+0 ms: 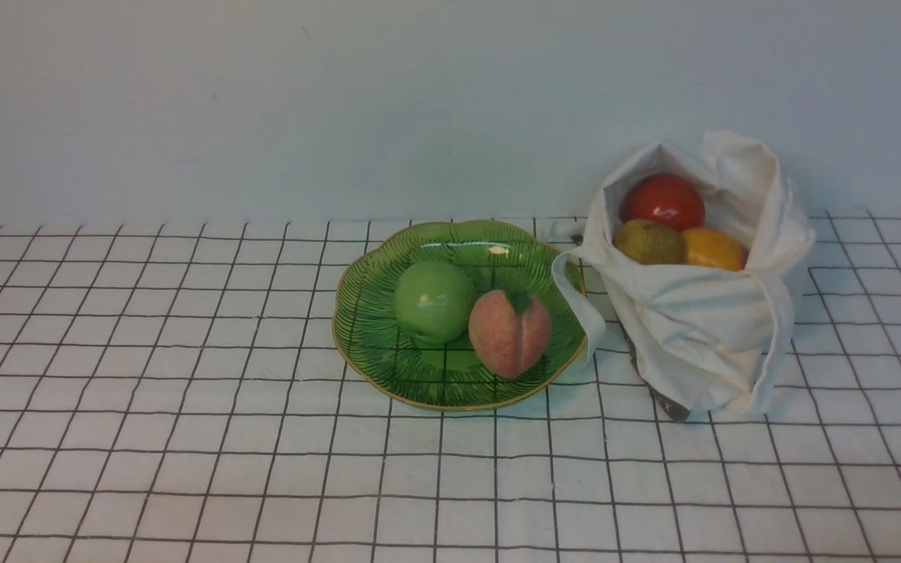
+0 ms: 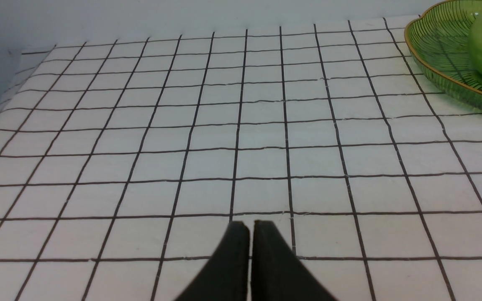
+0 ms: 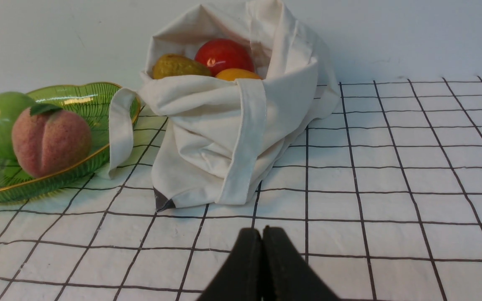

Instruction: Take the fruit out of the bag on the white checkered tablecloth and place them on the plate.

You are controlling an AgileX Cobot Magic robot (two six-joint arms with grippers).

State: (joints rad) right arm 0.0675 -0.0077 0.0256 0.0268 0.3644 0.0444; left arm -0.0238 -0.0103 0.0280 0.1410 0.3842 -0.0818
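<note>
Both my grippers are clenched and empty: left gripper [image 2: 251, 228] over bare white checkered tablecloth [image 1: 184, 391], right gripper [image 3: 262, 234] low in front of the bag [image 1: 701, 328]. Bag stands open just right of the plate [image 1: 364, 313], 1 handle draped over its rim. 3 fruits inside: red one [image 1: 663, 201], olive-brown one [image 1: 647, 241], orange one [image 1: 712, 249]. On the plate: green apple [image 1: 433, 301] touching peach [image 1: 508, 332].

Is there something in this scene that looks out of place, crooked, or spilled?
Only one small thing: a loop handle of the bag hangs over the plate's rim, close to the peach. The bag slumps but holds its fruit. Nothing spilled or damaged.
</note>
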